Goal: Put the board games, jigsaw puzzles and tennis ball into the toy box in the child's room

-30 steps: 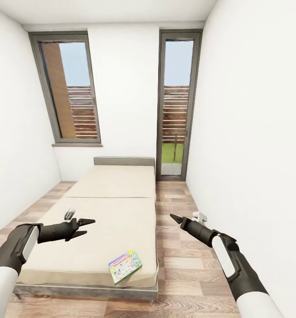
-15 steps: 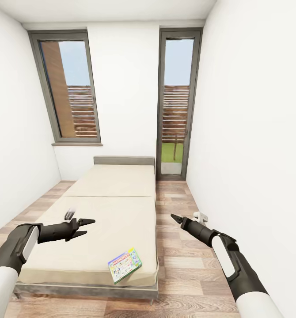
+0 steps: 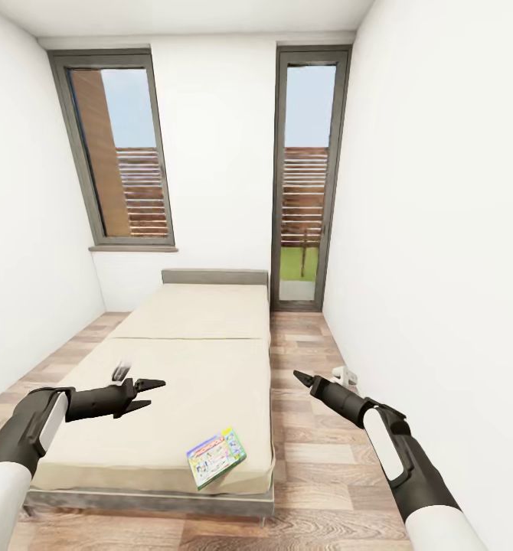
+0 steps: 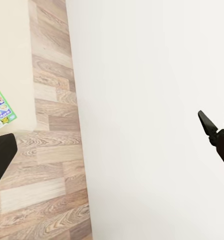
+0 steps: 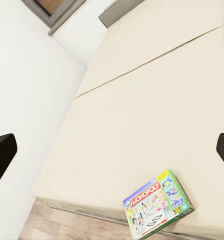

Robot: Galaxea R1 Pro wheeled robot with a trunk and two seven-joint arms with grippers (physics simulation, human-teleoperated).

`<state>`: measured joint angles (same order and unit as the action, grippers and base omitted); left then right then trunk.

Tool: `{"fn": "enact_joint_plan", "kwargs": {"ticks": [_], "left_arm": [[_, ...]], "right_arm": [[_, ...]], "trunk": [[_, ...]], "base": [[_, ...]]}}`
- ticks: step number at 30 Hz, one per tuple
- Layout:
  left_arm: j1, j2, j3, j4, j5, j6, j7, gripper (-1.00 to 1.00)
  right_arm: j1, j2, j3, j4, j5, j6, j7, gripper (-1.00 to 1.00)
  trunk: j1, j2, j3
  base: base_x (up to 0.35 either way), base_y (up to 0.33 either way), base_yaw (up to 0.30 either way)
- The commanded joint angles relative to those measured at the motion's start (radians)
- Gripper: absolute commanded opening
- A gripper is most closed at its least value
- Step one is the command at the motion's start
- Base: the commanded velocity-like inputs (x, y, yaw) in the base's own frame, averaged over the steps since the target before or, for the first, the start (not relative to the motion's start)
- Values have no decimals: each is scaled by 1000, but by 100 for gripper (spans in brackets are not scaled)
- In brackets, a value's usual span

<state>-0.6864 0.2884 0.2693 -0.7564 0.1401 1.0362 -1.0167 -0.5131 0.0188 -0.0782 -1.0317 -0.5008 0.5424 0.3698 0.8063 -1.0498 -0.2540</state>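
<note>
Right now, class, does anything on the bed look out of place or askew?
Yes: the colourful Monopoly board game box lies crooked at the near corner of the beige bed, close to the mattress edge, rotated against its sides.

Beige bed (image 3: 187, 360) on wood floor (image 3: 318, 459), one colourful board game (image 3: 216, 457) flat near its foot corner

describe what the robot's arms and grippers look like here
Both arms have glossy white upper segments that change to dark grey or black casings with a white inset panel along the forearm. Each tapers to a slim black wrist. The left gripper has two thin, pointed black fingers; the right gripper ends in the same dark pointed tips. No cables or markings are visible.
</note>
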Motion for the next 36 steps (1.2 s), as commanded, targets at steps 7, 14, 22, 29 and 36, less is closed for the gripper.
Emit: {"fn": "enact_joint_plan", "kwargs": {"ticks": [7, 14, 22, 29, 36], "left_arm": [[-1, -1, 0, 0, 1, 4, -2, 100], [-1, -3, -2, 4, 0, 2, -1, 100], [-1, -7, -6, 11, -3, -2, 4, 100], [-1, -7, -6, 12, -3, -3, 4, 100], [-1, -5, -3, 12, -1, -1, -1, 100]], "right_arm": [[-1, 10, -8, -6, -98, 30, 8, 100], [-1, 11, -3, -8, -300, 96, 5, 100], [-1, -4, -1, -6, -424, 131, 10, 100], [0, -15, -11, -3, -442, 137, 12, 100], [1, -13, -14, 1, -443, 137, 8, 100]], "trunk": [[27, -50, -23], [54, -99, -45], [85, -155, -70], [111, -204, -92], [138, -253, -114]], "base": [[0, 0, 0], [0, 0, 0], [0, 0, 0], [0, 0, 0], [0, 0, 0]]}}
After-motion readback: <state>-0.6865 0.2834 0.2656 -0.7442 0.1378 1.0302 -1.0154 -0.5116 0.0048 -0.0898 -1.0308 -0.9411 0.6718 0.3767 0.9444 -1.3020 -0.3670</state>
